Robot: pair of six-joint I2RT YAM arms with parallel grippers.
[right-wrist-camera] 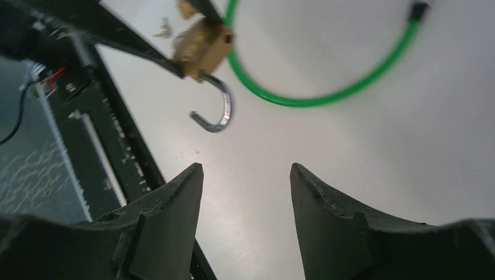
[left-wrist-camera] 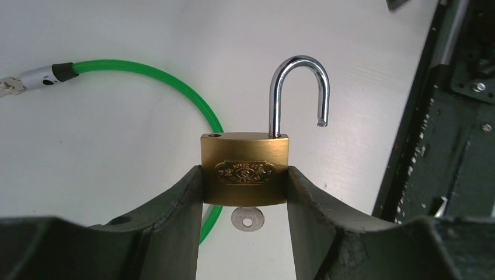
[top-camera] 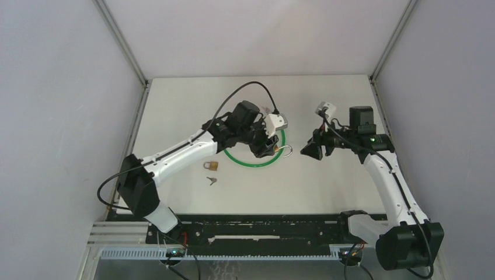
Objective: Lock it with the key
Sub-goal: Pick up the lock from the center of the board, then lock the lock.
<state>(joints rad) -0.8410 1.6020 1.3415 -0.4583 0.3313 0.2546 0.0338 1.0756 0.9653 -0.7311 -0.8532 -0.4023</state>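
A brass padlock (left-wrist-camera: 245, 156) is clamped by its sides between my left gripper's (left-wrist-camera: 245, 175) fingers, held above the table. Its steel shackle (left-wrist-camera: 299, 87) stands swung open, the free end out of the body. A small silver key (left-wrist-camera: 247, 219) sticks out of the lock's underside. From above, the left gripper (top-camera: 269, 147) and padlock (top-camera: 280, 150) sit over the right side of a green cable loop (top-camera: 257, 158). My right gripper (top-camera: 311, 150) hovers just right of the lock, open and empty. In the right wrist view the padlock (right-wrist-camera: 201, 46) lies ahead of the right gripper (right-wrist-camera: 245, 169).
A second brass padlock (top-camera: 212, 165) and a loose key (top-camera: 211, 180) lie on the table left of the green loop. The cable (left-wrist-camera: 175, 87) ends in a metal ferrule (left-wrist-camera: 35, 77). A black rail (top-camera: 262, 227) runs along the near table edge.
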